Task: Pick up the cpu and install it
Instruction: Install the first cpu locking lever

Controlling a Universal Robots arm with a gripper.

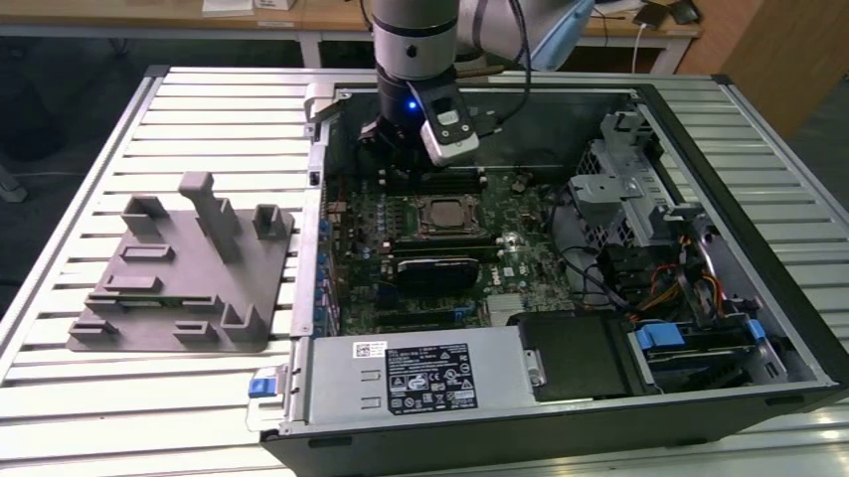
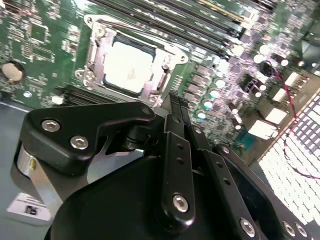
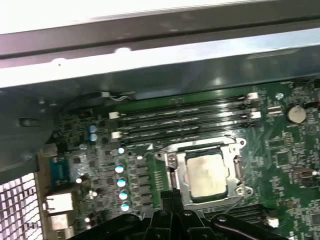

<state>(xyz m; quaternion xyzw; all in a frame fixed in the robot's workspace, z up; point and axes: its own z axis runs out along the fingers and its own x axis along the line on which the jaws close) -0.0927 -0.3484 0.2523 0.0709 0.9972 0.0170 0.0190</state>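
While the cpu (image 2: 126, 66) sits seated in its socket frame (image 3: 206, 170) on the motherboard (image 1: 438, 248), the pincer (image 2: 176, 102) hovers just beside it. Its fingers (image 3: 170, 196) are pressed together, gripping nothing.

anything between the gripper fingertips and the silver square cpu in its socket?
No object. In the first wrist view the gripper sits beside the cpu, with the socket's metal frame between them.

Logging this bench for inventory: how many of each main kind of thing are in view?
cpu: 1
open computer case: 1
grey fixture plate: 1
end effector: 1
Total: 4
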